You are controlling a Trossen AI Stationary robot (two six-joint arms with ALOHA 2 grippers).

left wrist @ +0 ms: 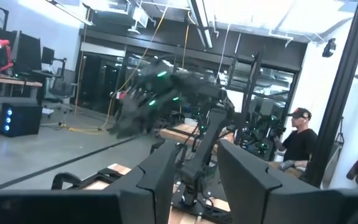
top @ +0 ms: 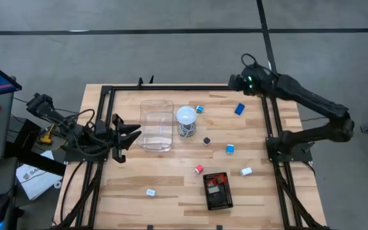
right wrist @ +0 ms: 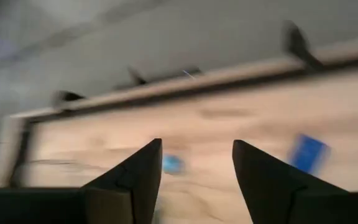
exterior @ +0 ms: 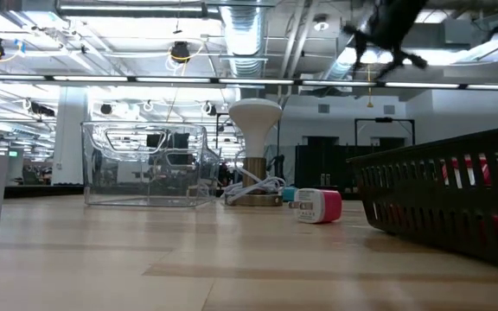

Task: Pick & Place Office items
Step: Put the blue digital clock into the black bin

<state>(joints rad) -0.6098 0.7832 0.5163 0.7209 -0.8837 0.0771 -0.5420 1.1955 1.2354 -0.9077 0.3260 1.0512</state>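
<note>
Small office items lie scattered on the wooden table: a blue block (top: 239,109), a blue-white piece (top: 199,108), a black piece (top: 206,140), a blue piece (top: 230,148), a red one (top: 199,169), a white one (top: 246,171) and a pale label (top: 151,191). Red pieces lie in the black tray (top: 217,190). My right gripper (top: 233,80) hangs open, high over the far right corner; its wrist view (right wrist: 197,149) shows the blue block (right wrist: 308,152) and the blue-white piece (right wrist: 173,163) beyond its fingers. My left gripper (top: 135,131) waits open beside the clear box (top: 156,125).
A white bulb-shaped object with a cord (top: 186,120) stands right of the clear box. The black tray (exterior: 448,190) is close to the low camera, with a red-white piece (exterior: 318,206) beside it. A dark frame borders the table. A person (left wrist: 300,140) is in the room beyond.
</note>
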